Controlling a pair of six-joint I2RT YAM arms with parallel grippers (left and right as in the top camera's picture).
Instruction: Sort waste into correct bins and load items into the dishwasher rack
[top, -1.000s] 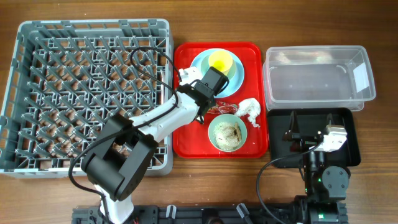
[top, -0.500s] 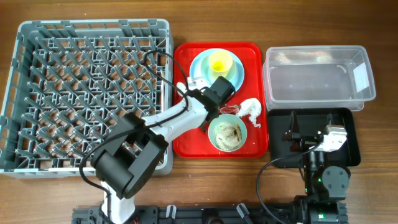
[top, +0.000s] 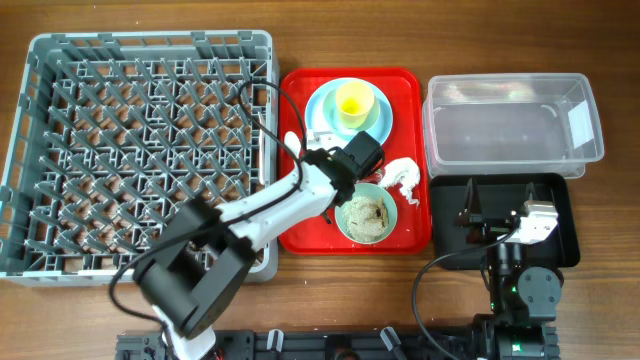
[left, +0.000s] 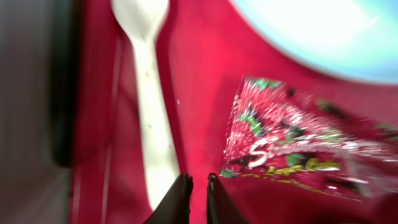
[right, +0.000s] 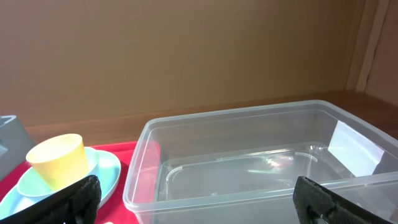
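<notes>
Red tray (left: 205, 74), wrapper (left: 292, 149) just beside left pincer (left: 198, 180)

On the worktop (top: 600, 40), the rack (top: 150, 150) fills the left of the overhead frame, with the serving tray (top: 410, 225) just right of it at centre. On that tray the plate (top: 322, 105) lies at the top with the cup (top: 353, 100) on it. The bowl (top: 365, 213) sits lower and has food scraps (top: 368, 212) in it. The tissue (top: 405, 175) is at its upper right. The spoon (left: 149, 93) lies left of the wrapper (left: 292, 146). The tub (top: 515, 125) is at upper right, with the shallow tray (top: 448, 225) below it.
</notes>
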